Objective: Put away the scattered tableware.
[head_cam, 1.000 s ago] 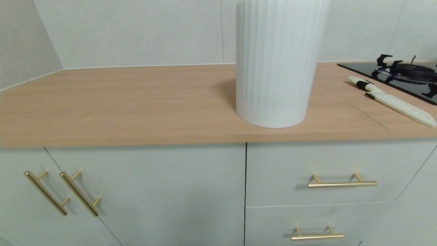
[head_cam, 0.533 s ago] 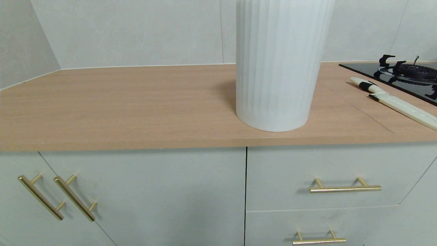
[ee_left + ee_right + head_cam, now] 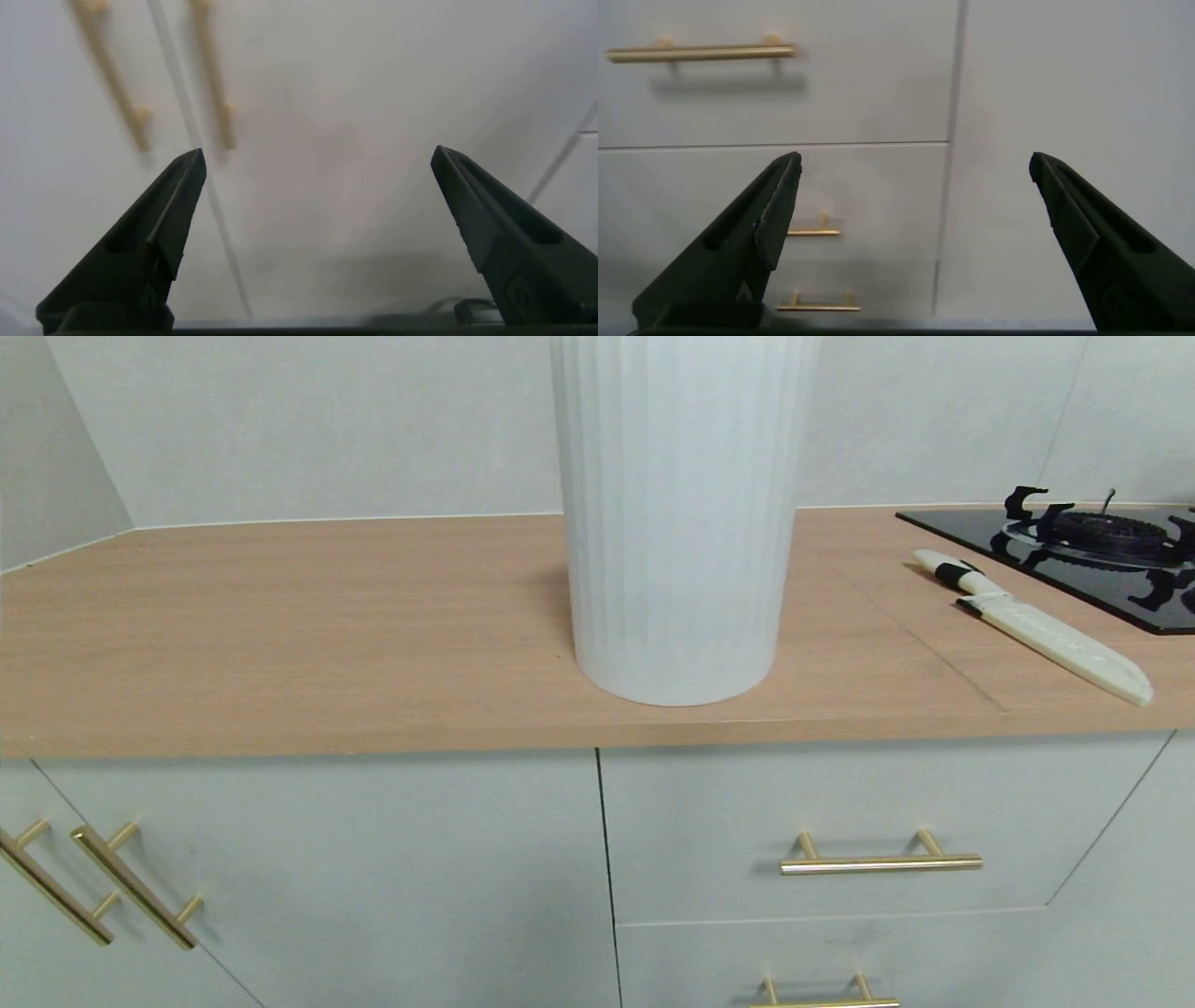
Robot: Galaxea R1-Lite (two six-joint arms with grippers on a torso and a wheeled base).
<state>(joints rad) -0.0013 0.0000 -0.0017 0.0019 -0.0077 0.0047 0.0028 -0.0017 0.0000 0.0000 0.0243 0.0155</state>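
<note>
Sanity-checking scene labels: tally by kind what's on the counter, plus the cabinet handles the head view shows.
White ribbed container: 1
Knife: 1
Gas hob: 1
Gold handles: 4
Total: 7

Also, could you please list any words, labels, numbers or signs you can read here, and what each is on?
None can be read. The white ribbed container, the knife, the stove and the cabinet fronts show no legible print; any mark on the knife's blade is too small to tell.
</note>
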